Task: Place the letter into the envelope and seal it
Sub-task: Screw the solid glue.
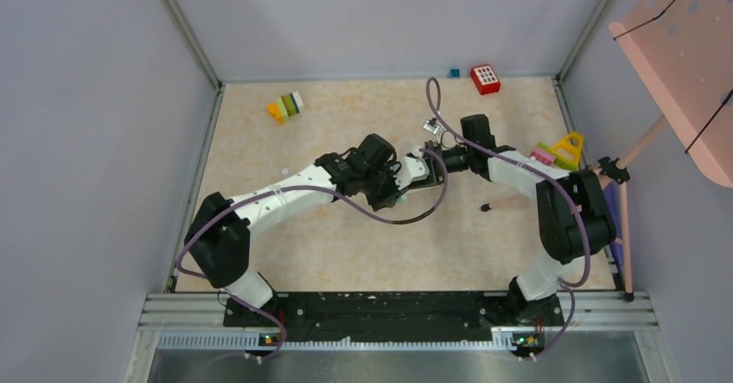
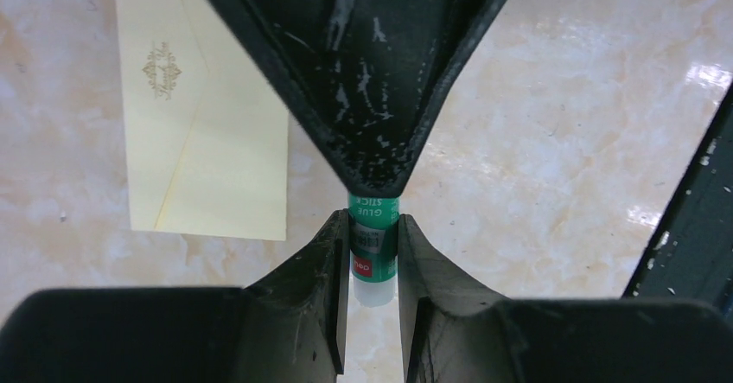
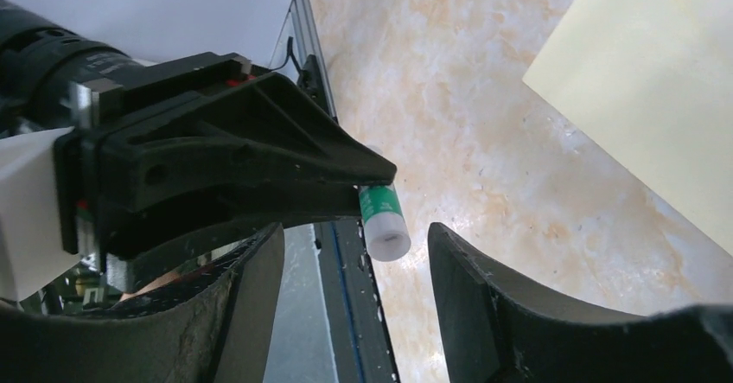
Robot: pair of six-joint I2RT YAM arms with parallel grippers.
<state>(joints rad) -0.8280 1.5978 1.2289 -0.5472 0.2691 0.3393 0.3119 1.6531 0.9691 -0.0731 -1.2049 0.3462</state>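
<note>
The left arm [image 1: 277,194] and the right arm [image 1: 519,171] are both built of smooth white shell links joined by bulky black joint housings. Along each runs a thin purple cable [image 1: 430,98], down to a black base plate [image 1: 372,307] on a ribbed aluminium rail [image 1: 372,341]. The left gripper [image 2: 373,227] has matte black, wedge-shaped fingers [image 2: 315,279], on a black triangular frame [image 3: 216,158] with round holes, red accents and a white body behind, while the right gripper [image 3: 354,236] has thick, curved black fingers [image 3: 251,288] with a grainy surface.
</note>
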